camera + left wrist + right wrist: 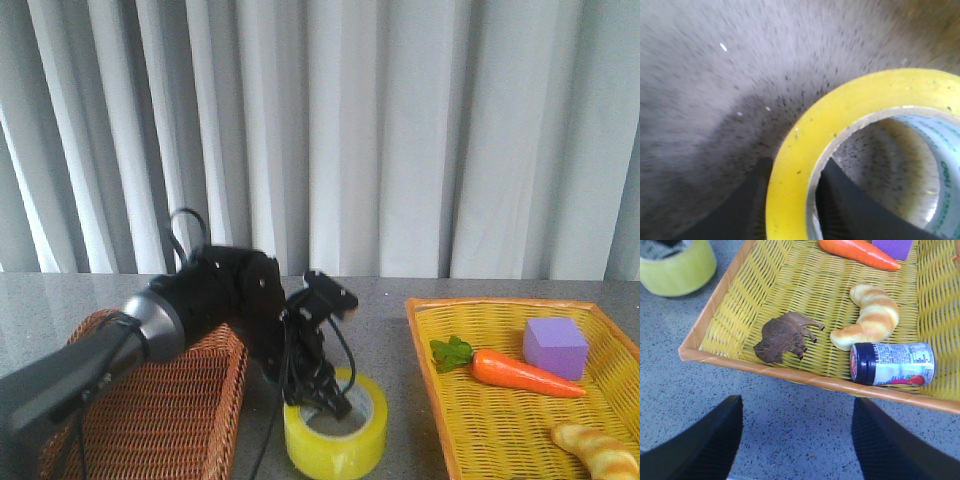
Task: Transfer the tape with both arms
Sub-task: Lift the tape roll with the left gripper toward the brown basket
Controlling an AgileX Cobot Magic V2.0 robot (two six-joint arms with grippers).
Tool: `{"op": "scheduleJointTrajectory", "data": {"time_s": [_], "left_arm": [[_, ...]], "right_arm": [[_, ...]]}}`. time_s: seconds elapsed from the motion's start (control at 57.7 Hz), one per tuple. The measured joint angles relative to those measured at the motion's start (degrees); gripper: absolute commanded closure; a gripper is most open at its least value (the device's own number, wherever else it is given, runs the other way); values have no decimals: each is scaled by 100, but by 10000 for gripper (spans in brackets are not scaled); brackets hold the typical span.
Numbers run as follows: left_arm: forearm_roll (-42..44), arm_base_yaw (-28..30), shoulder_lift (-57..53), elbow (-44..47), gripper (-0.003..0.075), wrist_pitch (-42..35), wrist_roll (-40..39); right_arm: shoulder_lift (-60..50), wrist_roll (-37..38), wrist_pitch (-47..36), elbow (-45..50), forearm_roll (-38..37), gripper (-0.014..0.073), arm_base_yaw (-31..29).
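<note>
The tape (338,452), a yellow roll with a white printed core, is just being lifted off the grey table between the two baskets. My left arm reaches down over it from the left. The left gripper (326,400) has one finger inside the core and one outside. In the left wrist view both black fingers (837,200) press the wall of the tape (805,150), so the left gripper (795,165) is shut on it. The right gripper (797,402) hangs open over bare table just in front of the yellow basket, with the tape (677,270) far off. The right arm is outside the front view.
A brown wicker basket (170,400) stands left of the tape. To the right, a yellow basket (418,340) holds a carrot (525,372), a purple block (555,345), a bread piece (870,315), a brown animal toy (782,337) and a small jar (892,363). A grey curtain hangs behind.
</note>
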Motion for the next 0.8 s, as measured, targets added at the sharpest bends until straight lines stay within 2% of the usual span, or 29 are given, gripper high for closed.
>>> {"op": "scheduleJointTrajectory", "data": {"time_s": [0.381, 0.537, 0.797], "left_arm": [[114, 230, -1099, -395, 626, 730, -5], [125, 648, -1354, -395, 626, 1026, -96], [125, 1415, -1606, -395, 626, 1048, -347]], "right_arm": [[0, 0, 0, 0, 0, 138, 0], [0, 0, 0, 0, 0, 138, 0], [0, 0, 0, 0, 0, 138, 0]]}}
